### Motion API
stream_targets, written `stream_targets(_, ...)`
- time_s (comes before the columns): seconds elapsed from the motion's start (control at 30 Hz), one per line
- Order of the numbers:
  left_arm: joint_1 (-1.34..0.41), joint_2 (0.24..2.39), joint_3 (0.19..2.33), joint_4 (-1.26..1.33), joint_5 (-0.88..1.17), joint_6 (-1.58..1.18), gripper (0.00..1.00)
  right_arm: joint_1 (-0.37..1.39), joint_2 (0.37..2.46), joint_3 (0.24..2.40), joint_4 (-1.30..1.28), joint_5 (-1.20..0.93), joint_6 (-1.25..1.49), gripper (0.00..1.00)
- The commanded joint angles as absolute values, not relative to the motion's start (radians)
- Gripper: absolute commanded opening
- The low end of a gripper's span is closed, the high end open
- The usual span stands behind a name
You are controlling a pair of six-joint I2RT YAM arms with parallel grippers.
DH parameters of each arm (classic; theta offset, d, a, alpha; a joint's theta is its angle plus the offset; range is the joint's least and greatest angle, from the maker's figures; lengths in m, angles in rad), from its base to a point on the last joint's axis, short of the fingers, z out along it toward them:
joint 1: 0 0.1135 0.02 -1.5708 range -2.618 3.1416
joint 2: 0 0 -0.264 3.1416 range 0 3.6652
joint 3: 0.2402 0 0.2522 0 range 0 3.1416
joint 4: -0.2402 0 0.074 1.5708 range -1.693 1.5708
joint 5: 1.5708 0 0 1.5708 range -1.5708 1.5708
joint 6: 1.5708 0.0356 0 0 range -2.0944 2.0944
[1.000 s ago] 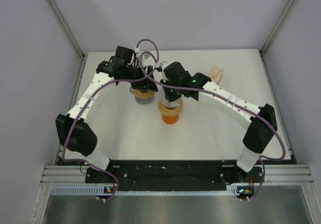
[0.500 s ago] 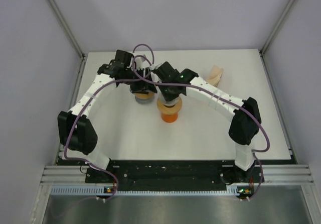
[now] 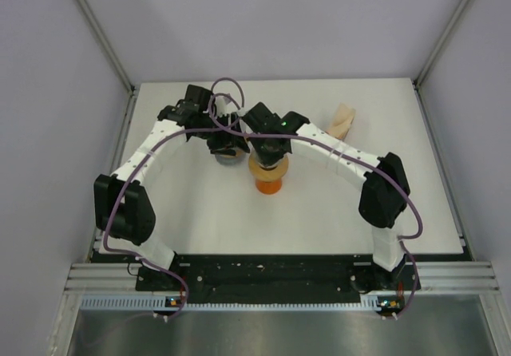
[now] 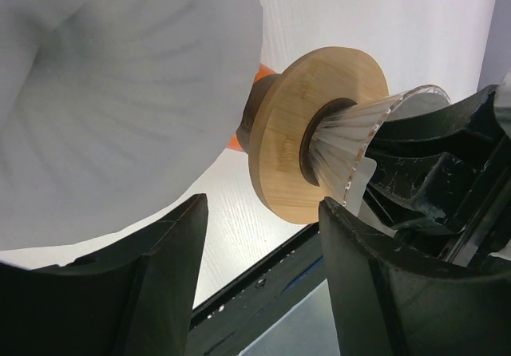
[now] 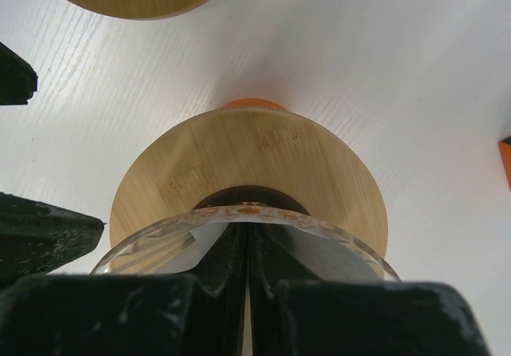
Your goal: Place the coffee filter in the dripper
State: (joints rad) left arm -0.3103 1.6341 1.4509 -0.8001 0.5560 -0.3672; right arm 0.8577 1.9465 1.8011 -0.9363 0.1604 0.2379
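The filter (image 3: 343, 119) I can pick out is a tan paper cone. It lies flat toward the back right of the table (image 3: 200, 212), close by the right arm in the top view but well apart from both drippers.

The dripper (image 5: 247, 164) is a ribbed clear glass cone set in a round wooden collar. It sits upright on an orange cup (image 3: 270, 185) near the middle of the table. My right pincer (image 5: 248, 240) is down at its mouth. The fingers (image 5: 227, 256) are all but together, with only a thin pale slit between them, and their tips reach inside the glass rim. I cannot tell whether anything is pinched in that slit. Pale patches show through the glass on either side of the fingers; whether they are paper or the table showing through, I cannot say.

A second dripper (image 3: 227, 155), with the same wooden collar, sits just to the left of the cup, apart from it. My left pincer (image 4: 262, 212) hangs over it, spread wide with nothing between its fingers. In the left wrist view a big white blur (image 4: 120, 92), faintly ribbed, fills the upper left; I cannot tell what it is.
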Motion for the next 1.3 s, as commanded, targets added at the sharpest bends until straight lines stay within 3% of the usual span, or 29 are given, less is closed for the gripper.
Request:
stream_targets(0.0, -0.377, 1.583, 1.505, -0.716, 0.719, -0.296, 0.64, 0.887, 2.042, 1.796, -0.934, 0.121, 0.224, 0.0)
stream_targets(0.43, -0.376, 1.563, 1.532, -0.733, 0.819, -0.298, 0.73, 0.856, 2.043, 1.772, -0.913, 0.098, 0.259, 0.0)
stream_targets(0.7, -0.368, 1.569, 1.45, -0.584, 0.93, -0.402, 0.66, 0.85, 2.014, 1.767, -0.874, 0.091, 0.279, 0.0)
stream_targets(0.93, -0.255, 1.545, 1.361, -0.476, 0.934, -0.501, 0.66, 0.844, 2.0, 1.763, -0.868, 0.109, 0.284, 0.0)
stream_targets(1.27, -0.261, 1.505, 1.298, -0.393, 0.96, -0.548, 0.69, 0.844, 1.997, 1.77, -0.858, 0.101, 0.287, 0.0)
